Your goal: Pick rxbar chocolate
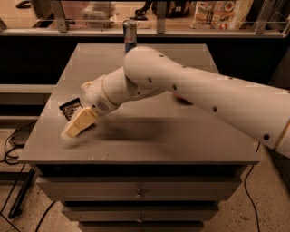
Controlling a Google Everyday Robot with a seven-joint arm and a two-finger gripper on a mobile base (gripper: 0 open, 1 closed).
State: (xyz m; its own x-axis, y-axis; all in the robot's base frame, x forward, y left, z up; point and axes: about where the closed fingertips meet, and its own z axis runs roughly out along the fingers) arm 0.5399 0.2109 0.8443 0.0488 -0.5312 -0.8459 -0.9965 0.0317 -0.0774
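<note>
The rxbar chocolate (69, 108) is a small flat bar in a dark wrapper with white lettering. It lies near the left edge of the grey table (149, 136). My gripper (76, 127) is cream-coloured, points down and to the left, and sits right in front of the bar, covering its right end. I cannot tell whether it touches the bar. My white arm (204, 97) reaches in from the right across the table.
A blue-silver drink can (130, 34) stands at the table's back edge. The red apple is hidden behind my arm. The table has drawers (140, 195) below its front edge. Shelves with packaged goods (217, 13) run behind. Cables (11, 149) lie on the floor at left.
</note>
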